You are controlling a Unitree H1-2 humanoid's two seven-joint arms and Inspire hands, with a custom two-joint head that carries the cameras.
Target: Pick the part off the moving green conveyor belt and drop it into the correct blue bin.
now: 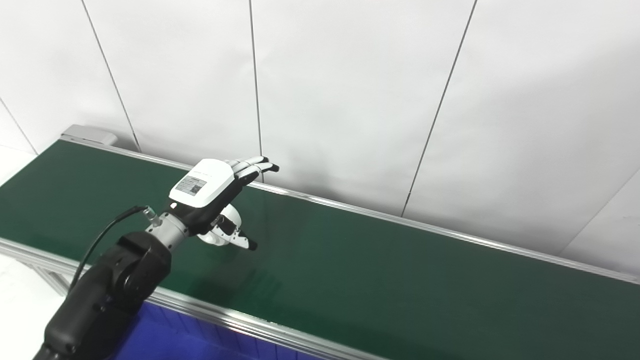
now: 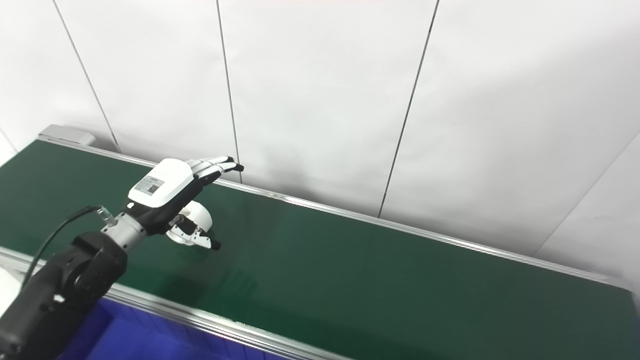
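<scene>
My left hand (image 1: 215,195) hovers over the green conveyor belt (image 1: 375,270) near its left part, fingers (image 1: 255,166) stretched out and apart from the thumb, holding nothing. It also shows in the right eye view (image 2: 172,192). A white part shows on the belt. A blue bin (image 1: 190,340) lies below the belt's near rail at the bottom left, partly hidden by my forearm. My right hand is out of view.
The belt runs diagonally from upper left to lower right between metal rails (image 1: 240,320). A white panelled wall (image 1: 350,100) stands right behind the far rail. A grey end block (image 1: 87,134) sits at the belt's far left end.
</scene>
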